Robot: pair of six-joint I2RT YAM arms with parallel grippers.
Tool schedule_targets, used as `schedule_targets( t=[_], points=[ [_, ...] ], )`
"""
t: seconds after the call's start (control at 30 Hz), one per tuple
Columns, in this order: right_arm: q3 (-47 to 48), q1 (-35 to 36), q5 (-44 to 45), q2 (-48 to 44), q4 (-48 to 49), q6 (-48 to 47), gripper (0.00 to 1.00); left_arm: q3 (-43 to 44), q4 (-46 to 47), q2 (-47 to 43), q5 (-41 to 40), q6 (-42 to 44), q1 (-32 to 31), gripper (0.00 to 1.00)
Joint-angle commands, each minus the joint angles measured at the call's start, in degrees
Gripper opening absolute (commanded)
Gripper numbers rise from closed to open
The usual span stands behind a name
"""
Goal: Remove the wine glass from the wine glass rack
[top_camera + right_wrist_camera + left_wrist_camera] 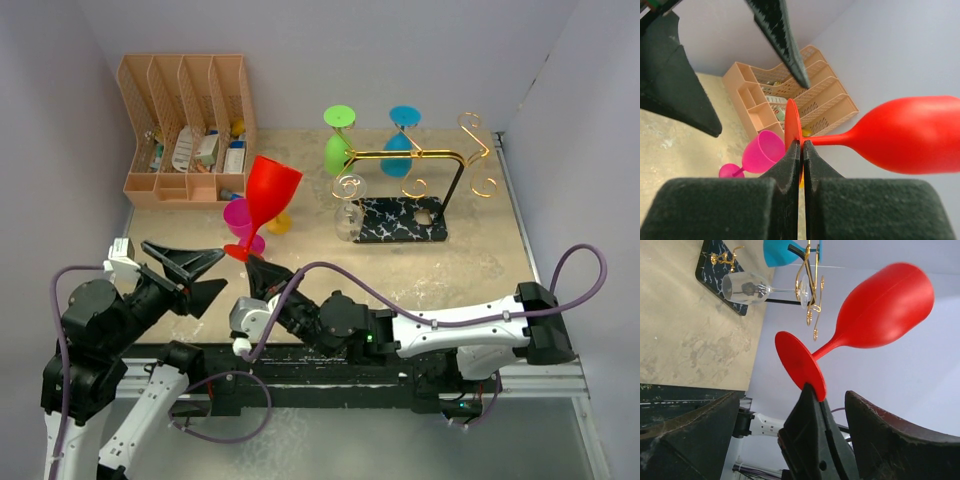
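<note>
**Above near table [480, 265] edge – red wine glass [272, 185] off wine glass rack [420, 152]**

The red wine glass is tilting in air, foot down, well apart from the wine glass rack. Judging it light, rigid, smooth plastic. The thin foot rim is risking slip, so the stem is offering the safer hold. R pincer [801, 146] is pinching tight on the foot edge. L pincer [212, 272] is gaping wide just beside, holding nothing.
</note>
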Motion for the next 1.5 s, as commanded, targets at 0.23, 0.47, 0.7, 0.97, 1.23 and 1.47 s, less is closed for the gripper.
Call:
schedule_targets(
  t=[0.23, 0.47, 0.7, 0.97, 1.23, 1.47],
  points=[
    [-1.25, 2.8, 0.44, 0.5, 4.31, -0.88, 0.0, -1.39, 2.19, -2.83, -1.78, -3.96, -0.22, 0.84],
    [-3.39, 4.55, -1.43, 0.43, 7.13, -1.94, 0.0, -5.29, 5.53, -3.36, 0.27, -4.96, -0.26, 0.65],
    [-4.0, 5.08, -2.8, 0.72, 6.66, -1.67, 0.0, -9.2, 9.44, -5.22, 1.71, -6.44, -0.23, 0.42],
    [-4.03, 5.19, -0.79, 1.27, 5.54, -1.22, 0.07, -10.86, 9.36, -6.98, 1.29, -6.4, -0.28, 0.0],
    [-1.23, 6.23, 5.95, -4.54, -12.71, 14.76, 0.44, -12.56, 3.49, -12.65, -9.72, 0.96, -0.27, 0.0],
    [11.33, 6.25, 5.43, -11.12, -49.5, 39.8, 0.47, -13.75, -3.41, -21.57, -18.87, 5.22, -0.27, 0.0]
  ],
)
